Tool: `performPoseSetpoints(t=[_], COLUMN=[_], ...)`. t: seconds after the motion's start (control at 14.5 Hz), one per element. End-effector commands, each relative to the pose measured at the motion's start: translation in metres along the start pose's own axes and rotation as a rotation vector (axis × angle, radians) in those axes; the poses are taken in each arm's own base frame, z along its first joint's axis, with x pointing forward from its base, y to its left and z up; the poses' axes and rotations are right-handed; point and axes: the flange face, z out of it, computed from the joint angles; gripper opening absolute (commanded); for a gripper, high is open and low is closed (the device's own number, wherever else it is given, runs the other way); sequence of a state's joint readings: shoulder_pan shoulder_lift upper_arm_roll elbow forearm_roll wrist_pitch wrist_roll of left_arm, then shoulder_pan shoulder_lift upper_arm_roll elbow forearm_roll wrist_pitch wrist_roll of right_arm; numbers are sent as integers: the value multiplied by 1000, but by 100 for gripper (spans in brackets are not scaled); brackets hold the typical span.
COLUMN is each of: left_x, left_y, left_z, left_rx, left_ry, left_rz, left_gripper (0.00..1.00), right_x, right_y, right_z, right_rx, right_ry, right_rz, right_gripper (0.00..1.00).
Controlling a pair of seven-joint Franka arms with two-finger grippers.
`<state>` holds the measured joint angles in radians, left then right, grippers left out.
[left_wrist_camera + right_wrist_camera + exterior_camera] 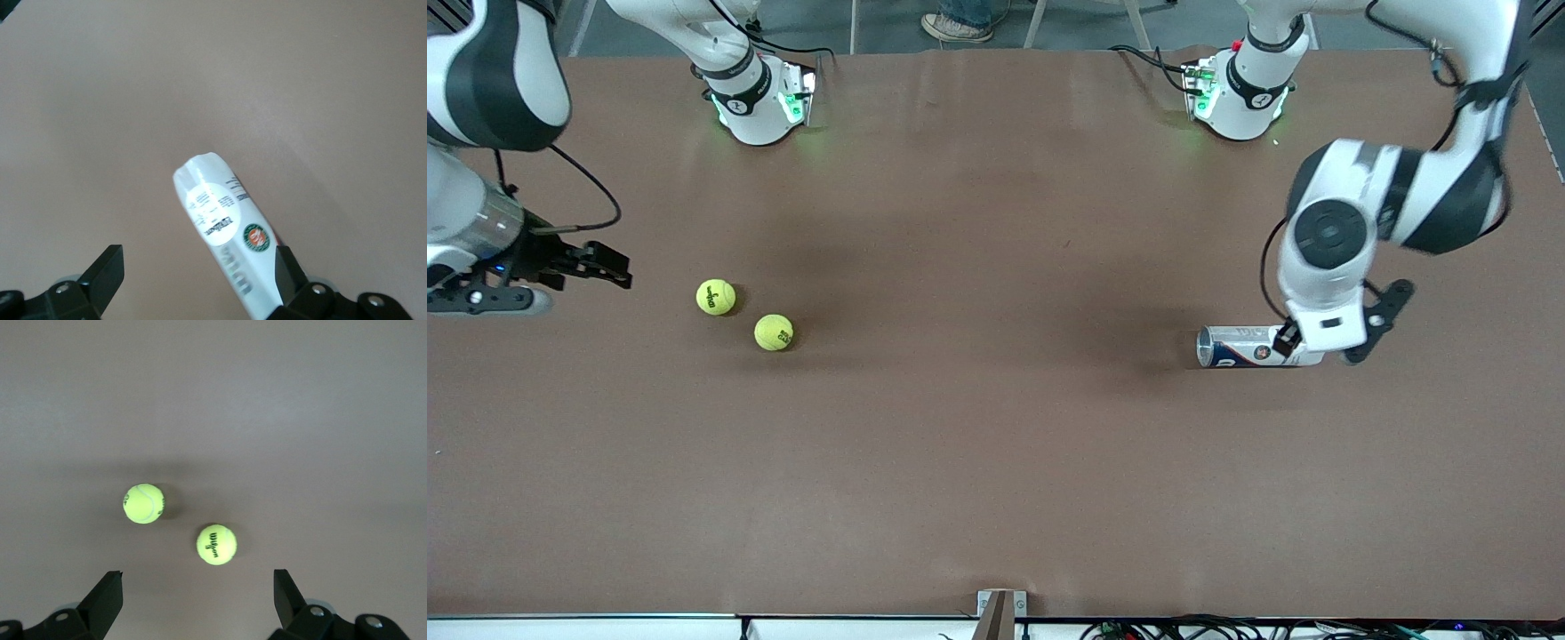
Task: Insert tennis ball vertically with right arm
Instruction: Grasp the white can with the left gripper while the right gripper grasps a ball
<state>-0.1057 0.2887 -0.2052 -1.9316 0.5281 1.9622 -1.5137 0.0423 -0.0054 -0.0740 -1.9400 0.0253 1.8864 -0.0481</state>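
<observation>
Two tennis balls (716,297) (774,332) are seen resting on the brown table (996,462) just beside each other, well apart from the ball can (1232,346), which lies on its side toward the left arm's end. The right gripper (197,603) is held with fingers spread and empty over the table near the balls. The left gripper (200,283) is spread wide over the can, one finger (288,277) just beside it, nothing grasped.

We see two yellow tennis balls on the brown table (280,407): the Wilson-marked ball (217,545) lies near the plain-faced ball (143,503), apart from it and not touching. The right gripper (198,593) hangs above the table with its fingers (107,597) spread wide, holding nothing. The Wilson-marked ball lies closer to the gripper than its neighbour does.
</observation>
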Motion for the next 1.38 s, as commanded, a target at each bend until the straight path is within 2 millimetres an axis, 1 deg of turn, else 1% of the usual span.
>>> performPoseSetpoints(t=[0.0, 0.07, 0.21, 0.28, 0.34, 0.41, 0.48, 0.62, 0.69, 0.89, 0.96, 1.1, 1.31], left_x=[-18, -23, -26, -24, -20, -17, -17, -15, -14, -21, -29, -36, -47], left_y=[23, 29, 39, 44, 52, 57, 59, 58, 58, 56, 56, 54, 51], left_z=[35, 52, 72, 76, 81, 83, 89, 93, 95, 101, 110, 116, 129], left_rx=[26, 43, 58, 59, 58, 56, 62, 69, 72, 90, 107, 117, 139], left_ry=[59, 84, 100, 95, 89, 83, 79, 74, 72, 77, 77, 88, 95], left_rz=[-135, -177, -265, -307, -352, -402, -438, -484, -496, -518, -505, -506, -508], left_gripper=[100, 100, 100, 100, 100, 100, 100, 100, 100, 100, 100, 100, 100], right_x=[-13, -15, -19, -19, -20, -18, -17, -12, -11, -6, -5, -4, -4], right_y=[-11, -14, -20, -26, -31, -36, -45, -61, -70, -83, -83, -86, -91], right_z=[35, 50, 84, 97, 117, 130, 144, 171, 181, 211, 220, 234, 250], right_rx=[29, 28, 23, 22, 19, 16, 13, 7, 5, -3, -5, -9, -13], right_ry=[21, 31, 46, 52, 41, 44, 42, 36, 36, 42, 44, 43, 37], right_rz=[8, 4, -5, -14, -18, -17, -14, 5, 4, -10, -11, -17, -27], right_gripper=[100, 100, 100, 100, 100, 100, 100, 100, 100, 100, 100, 100, 100])
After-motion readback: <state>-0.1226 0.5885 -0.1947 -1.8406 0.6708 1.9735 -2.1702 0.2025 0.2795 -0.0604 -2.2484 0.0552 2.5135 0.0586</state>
